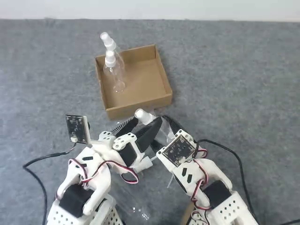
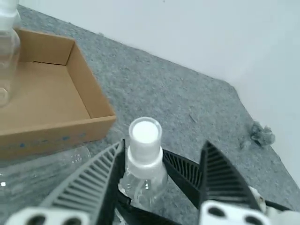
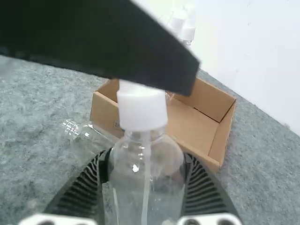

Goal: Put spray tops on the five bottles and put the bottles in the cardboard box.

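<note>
A clear bottle stands upright just in front of the cardboard box, with my right gripper shut on its body. A white spray top sits on its neck. My left gripper is open around that top, one finger against its collar and the other well apart from it. Two bottles with spray tops stand in the box's left side. An uncapped bottle lies on the carpet beside the box front.
Grey carpet spreads to the right and left of the box. Both arm bases and their cables crowd the near edge. A white wall rises behind the carpet.
</note>
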